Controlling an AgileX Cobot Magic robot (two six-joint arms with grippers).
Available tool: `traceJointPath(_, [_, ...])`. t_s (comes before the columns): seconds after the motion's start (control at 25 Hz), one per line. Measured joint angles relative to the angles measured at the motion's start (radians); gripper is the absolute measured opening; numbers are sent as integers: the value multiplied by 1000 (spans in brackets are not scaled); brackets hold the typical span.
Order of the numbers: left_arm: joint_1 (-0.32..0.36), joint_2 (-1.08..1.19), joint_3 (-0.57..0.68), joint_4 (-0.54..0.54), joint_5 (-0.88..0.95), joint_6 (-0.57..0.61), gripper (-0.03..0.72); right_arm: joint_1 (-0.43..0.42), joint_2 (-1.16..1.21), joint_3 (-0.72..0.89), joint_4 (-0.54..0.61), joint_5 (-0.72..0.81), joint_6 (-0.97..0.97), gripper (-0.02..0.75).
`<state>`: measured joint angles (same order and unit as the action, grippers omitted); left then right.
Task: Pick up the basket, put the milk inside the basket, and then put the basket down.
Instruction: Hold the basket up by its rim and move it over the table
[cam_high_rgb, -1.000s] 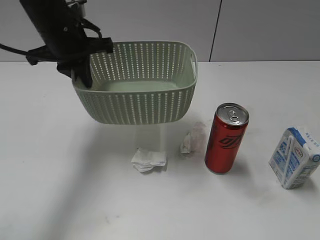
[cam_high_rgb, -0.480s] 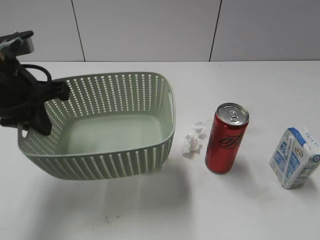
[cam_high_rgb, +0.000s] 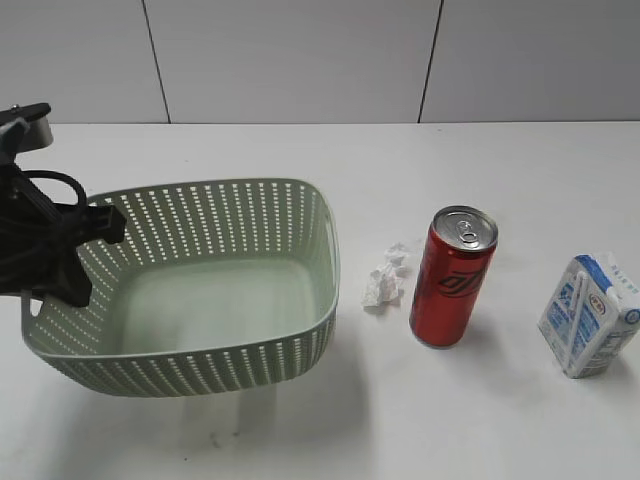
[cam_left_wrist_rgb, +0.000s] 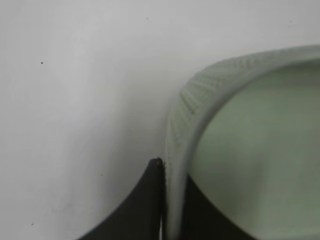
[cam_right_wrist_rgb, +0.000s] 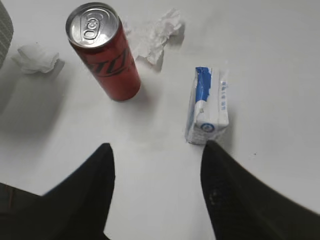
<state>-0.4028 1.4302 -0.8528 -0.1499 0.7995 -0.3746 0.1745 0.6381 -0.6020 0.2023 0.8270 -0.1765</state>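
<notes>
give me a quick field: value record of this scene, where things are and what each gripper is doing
basket: held off the table by its left rim, tilted, empty
left gripper: shut on the basket rim
right gripper: open, above the table, holding nothing
milk: upright on the table, far right
can: upright, between basket and milk
crumpled tissue: beside the can

The outside camera sits high in front of the table (cam_high_rgb: 520, 420) and looks down at a slant, with the wall at the back. It sees the basket (cam_high_rgb: 200, 345), the can (cam_high_rgb: 452, 277) and the milk (cam_high_rgb: 589, 315) all at once. The left wrist camera looks down from very close, so the basket rim (cam_left_wrist_rgb: 180, 130) is blurry. The right wrist camera looks down from higher up and shares the can (cam_right_wrist_rgb: 103, 50), milk (cam_right_wrist_rgb: 207, 106) and paper scraps (cam_right_wrist_rgb: 155, 35) with the outside camera.
</notes>
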Motion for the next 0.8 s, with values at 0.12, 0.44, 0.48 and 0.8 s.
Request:
traceJointPath(0.12, [0,0,1,0,-5,0,4,0,233,-106,32,-7,-11,424])
traceJointPath(0.44, [0,0,1,3,-7,0,4,0,792,-352,106,17,-63,415])
traceJointPath(0.48, [0,0,1,3,-7,0,4,0,847,-374,109,17,-66,412])
traceJointPath(0.8, [0,0,1,5,-7,0,4,0,1113,-455,110,18,-71,99])
